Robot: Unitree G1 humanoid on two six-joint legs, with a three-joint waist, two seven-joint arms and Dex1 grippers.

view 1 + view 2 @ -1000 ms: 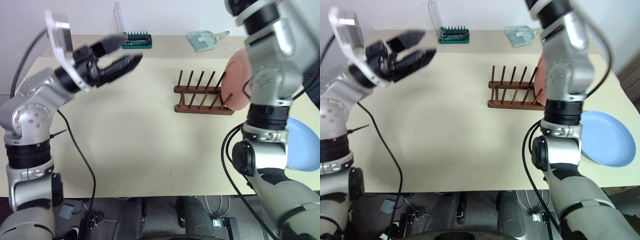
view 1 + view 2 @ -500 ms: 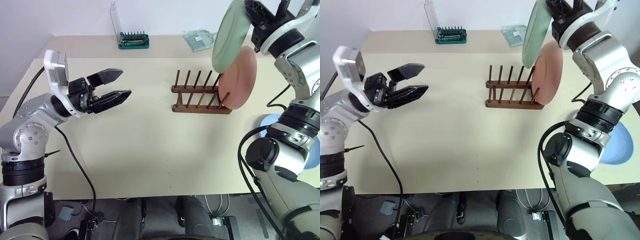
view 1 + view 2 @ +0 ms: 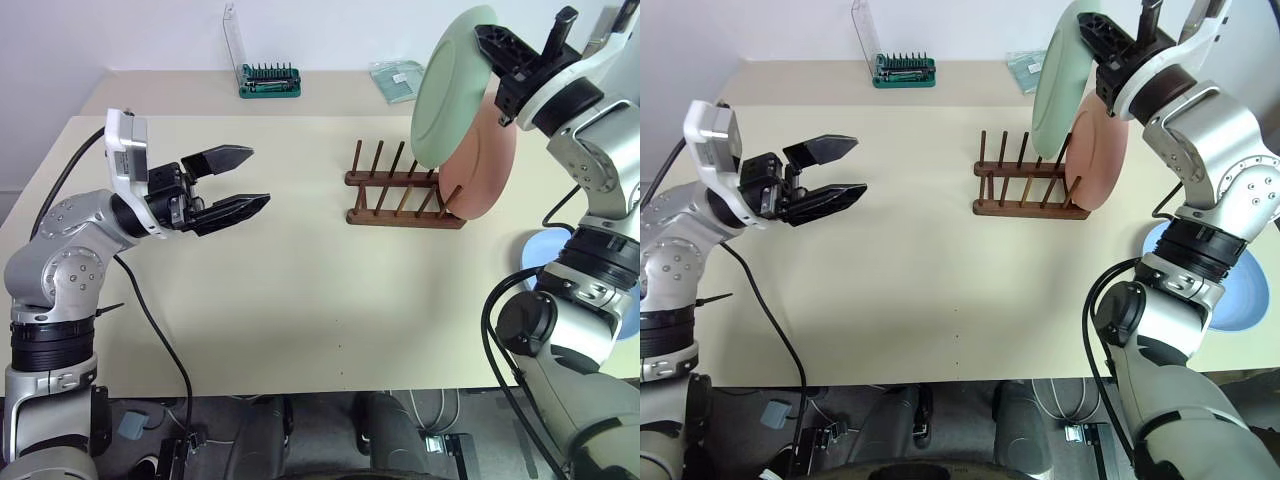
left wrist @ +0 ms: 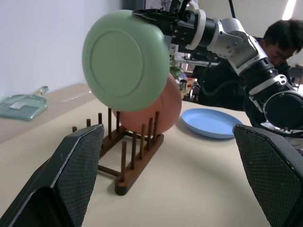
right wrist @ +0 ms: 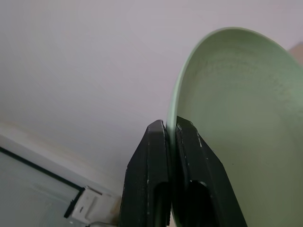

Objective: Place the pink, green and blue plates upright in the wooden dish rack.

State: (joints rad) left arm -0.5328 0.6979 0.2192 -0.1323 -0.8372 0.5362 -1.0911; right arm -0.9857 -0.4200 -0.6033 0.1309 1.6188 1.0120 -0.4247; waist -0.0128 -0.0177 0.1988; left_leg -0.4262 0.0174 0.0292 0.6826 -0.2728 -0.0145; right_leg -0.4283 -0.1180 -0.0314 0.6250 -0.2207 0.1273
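The green plate covers the upper left part of the pink plate, but the pink plate's lower edge can be seen at the right end of the wooden dish rack. The blue plate is mostly hidden behind the right arm in the left eye view. In the right wrist view the green plate runs off the edge, and the right end effector hides the stretch of rim it pinches. The items in the green case at the surface's far edge are too small to identify
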